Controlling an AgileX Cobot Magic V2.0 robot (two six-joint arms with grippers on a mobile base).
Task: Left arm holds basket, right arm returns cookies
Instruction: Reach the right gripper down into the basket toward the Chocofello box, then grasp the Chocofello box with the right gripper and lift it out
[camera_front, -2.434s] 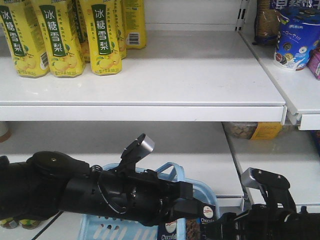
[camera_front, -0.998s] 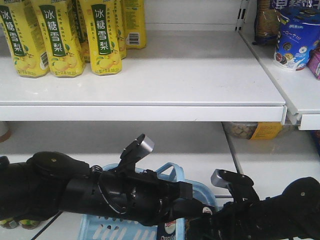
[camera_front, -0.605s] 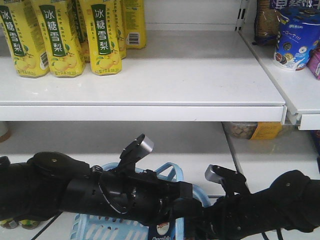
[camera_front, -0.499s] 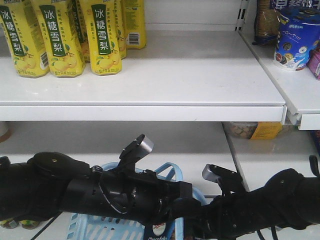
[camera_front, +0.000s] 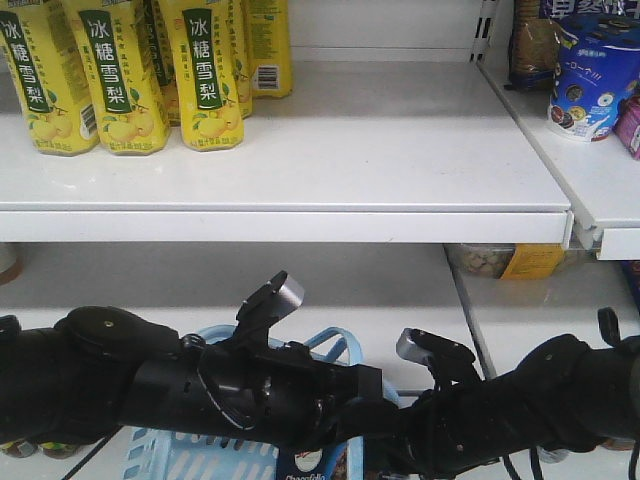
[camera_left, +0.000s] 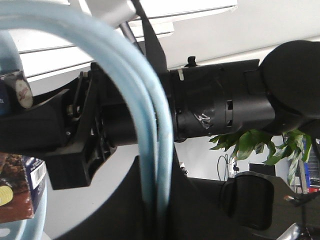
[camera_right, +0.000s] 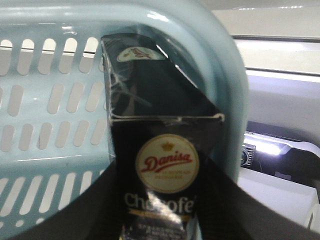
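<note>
Left arm (camera_front: 200, 395) lies level, reaching rightward, silver finger tip (camera_front: 289, 293) upturned. Right arm (camera_front: 520, 400) reaches leftward, angled downward, meeting it.

The light blue slotted plastic basket (camera_right: 50, 20) looks smooth. The tall dark cookie carton (camera_right: 155, 95) wears glossy, wrinkled film.

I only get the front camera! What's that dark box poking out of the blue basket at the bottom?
Observer: In the right wrist view it's a tall dark navy-black carton with a red-and-white oval logo reading "Danisa".
Operator: Is it really inside?
Observer: Yes, standing against the curved rim of the light blue slotted plastic basket.
Operator: Anything else I'm missing?
Observer: The left wrist view shows a green leafy plant in the background.
</note>
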